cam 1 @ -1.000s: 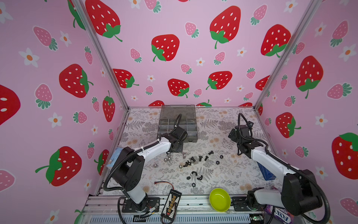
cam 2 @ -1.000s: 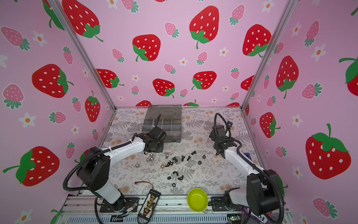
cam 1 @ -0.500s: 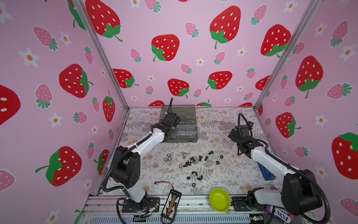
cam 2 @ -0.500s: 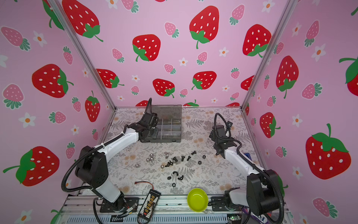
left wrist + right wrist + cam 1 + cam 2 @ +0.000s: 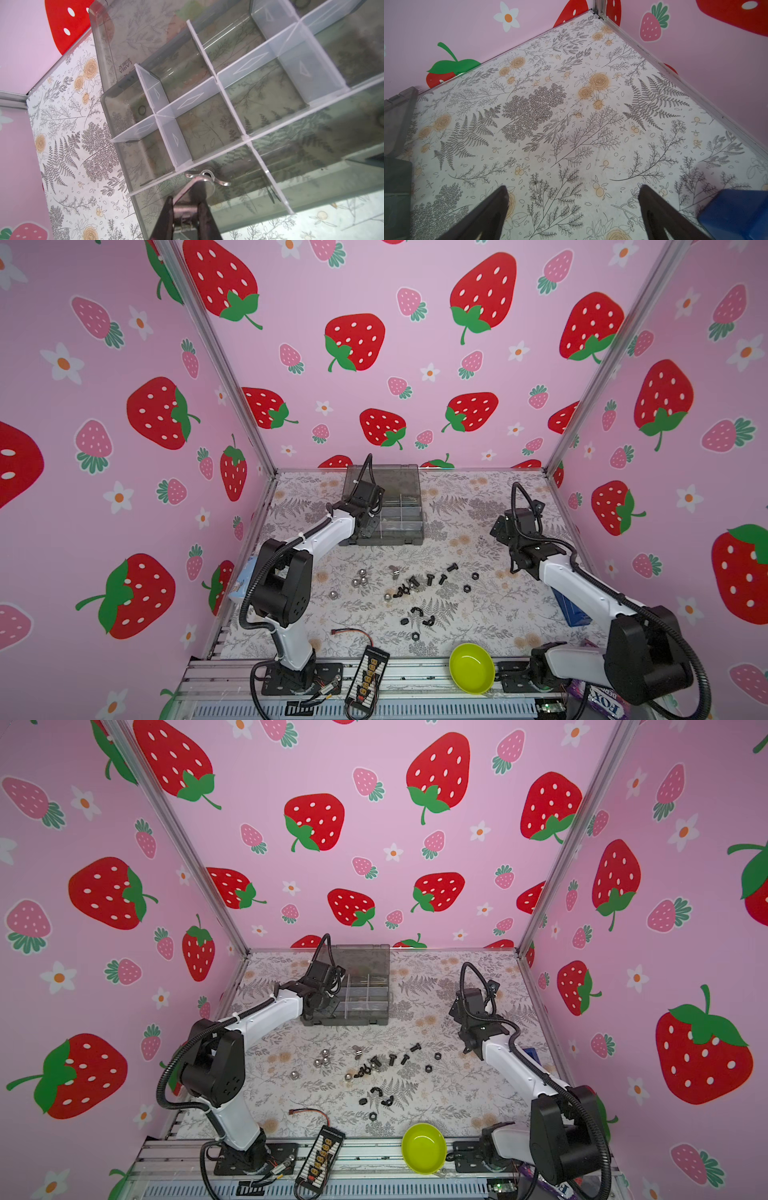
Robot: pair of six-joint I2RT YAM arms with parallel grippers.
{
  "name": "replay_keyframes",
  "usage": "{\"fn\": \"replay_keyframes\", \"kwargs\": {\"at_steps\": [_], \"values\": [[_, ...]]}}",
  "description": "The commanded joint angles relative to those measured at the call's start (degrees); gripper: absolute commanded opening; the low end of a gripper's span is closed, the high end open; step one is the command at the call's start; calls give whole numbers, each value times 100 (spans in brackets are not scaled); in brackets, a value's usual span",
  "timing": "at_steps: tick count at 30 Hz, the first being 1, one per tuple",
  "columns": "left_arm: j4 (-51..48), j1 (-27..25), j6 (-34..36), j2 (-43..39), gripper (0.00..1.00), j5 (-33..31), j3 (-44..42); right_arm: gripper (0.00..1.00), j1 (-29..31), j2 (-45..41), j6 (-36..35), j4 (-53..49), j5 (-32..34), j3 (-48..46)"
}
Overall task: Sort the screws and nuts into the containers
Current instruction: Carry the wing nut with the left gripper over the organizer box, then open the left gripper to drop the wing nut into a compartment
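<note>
While left gripper clamps a silver wing nut, right gripper hangs wide open

Pinched at its middle, the wing nut is held above the left side of the smoky-grey organizer box, beside a long clear divider; which compartment lies under it I cannot tell. Embossed lettering on the box's grey plastic seems to read AIRAJ. Nearer, in both top views, loose silver nuts, black nuts and black screws lie scattered on the floral table. Well to the right, the other arm's jaws stand apart over the table, grasping nothing, with a blue box near them. At the near edge sit a lime-green bowl, a connector board and a purple packet printed FOX.
</note>
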Motion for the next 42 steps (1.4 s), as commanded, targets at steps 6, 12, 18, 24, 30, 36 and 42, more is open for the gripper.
{"fn": "replay_keyframes", "kwargs": {"at_steps": [6, 12, 18, 24, 30, 36, 42], "values": [[11, 4, 395, 207, 1, 96, 177, 100, 19, -129, 40, -124, 151, 33], [-10, -5, 425, 341, 11, 294, 241, 100, 19, -102, 66, -122, 133, 23], [-71, -14, 439, 359, 19, 297, 263, 100, 19, -127, 66, -137, 167, 23], [-71, -24, 445, 315, 25, 342, 247, 100, 19, -138, 64, -132, 173, 5], [-81, -26, 424, 300, 36, 334, 302, 100, 19, -164, 75, -147, 187, 5], [-102, -68, 278, 75, 37, 381, 279, 100, 19, -216, 57, -162, 211, -4], [-456, -216, -467, -431, 37, 379, 222, 100, 19, -194, 58, -154, 211, -13]]}}
